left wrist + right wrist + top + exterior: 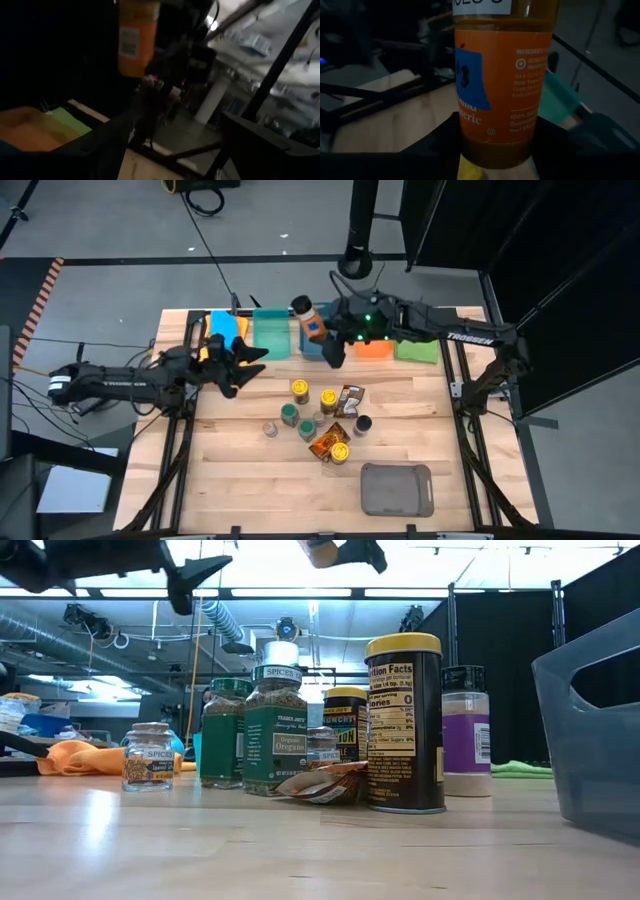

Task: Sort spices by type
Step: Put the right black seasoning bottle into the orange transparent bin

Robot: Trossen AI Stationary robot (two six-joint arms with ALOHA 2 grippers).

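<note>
Right claw [322,332]: closed on an orange-labelled spice jar [309,320]; the jar fills the right wrist view, seated between the two dark fingers [445,145].
Held jar, position: lifted off the surface, above the row of bins, over the gap between the teal bin [271,332] and the blue bin [313,346]; tilted, dark cap pointing away from the claw.
Held jar, low view: only its lower end shows at the upper edge, well above the standing jars.
Left claw [256,360]: fingers spread apart, holding nothing; raised off the surface, just beside the teal bin, on the side towards the left arm.
Bin row: along the far edge of the wooden surface [240,470]; beyond the blue bin, an orange bin [373,350], then a green bin [418,352].
Cloths: yellow and blue cloths [222,328] lie beside the teal bin, under the left arm.
Spice group: standing together mid-surface, nearer the viewer than the blue bin.
Yellow-lidded jars: [300,389], [328,399] and [340,451].
Green-lidded jar [289,414]: next to the first yellow-lidded jar.
Dark-lidded jar [362,423]: at the group's edge towards the right arm.
Foil packets: a brown packet [349,399] and an orange packet [324,439] lie flat among the jars.
Grey tray [397,489]: near edge of the surface, well apart from the teal bin, past the spice group.
</note>
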